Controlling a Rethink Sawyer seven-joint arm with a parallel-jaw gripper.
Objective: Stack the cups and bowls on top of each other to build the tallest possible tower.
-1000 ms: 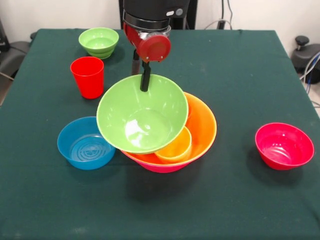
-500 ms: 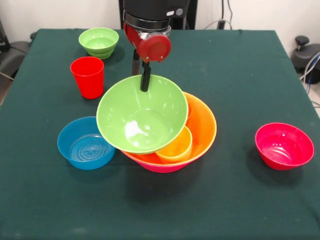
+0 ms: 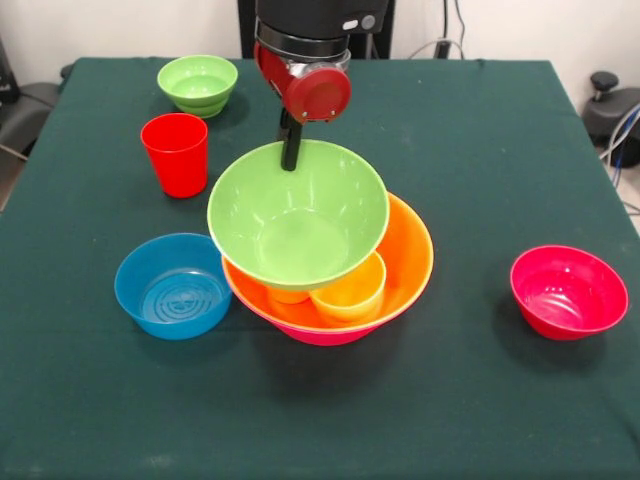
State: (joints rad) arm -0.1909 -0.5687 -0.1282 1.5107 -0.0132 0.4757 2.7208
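My gripper [image 3: 291, 153] is shut on the far rim of the medium-large green bowl [image 3: 297, 225], with one black finger showing inside the rim. That bowl hangs tilted toward the camera over the tower, whose base is the large orange bowl [image 3: 408, 250] nested in the pink bowl [image 3: 320, 333]. Under the green bowl a yellow cup [image 3: 350, 292] and an orange cup [image 3: 288, 296] lie in the orange bowl, mostly hidden. Whether the green bowl touches them I cannot tell.
A red cup [image 3: 176, 153] stands upright at the left, with a small green bowl [image 3: 198, 82] beyond it. A small blue bowl [image 3: 172, 285] sits right beside the tower's left side. A small red bowl [image 3: 568, 291] sits alone at the right.
The gripper has shifted slightly right with the green bowl. The bowl is still tilted toward the camera, but slightly less than before, uncovering the orange cup beneath.
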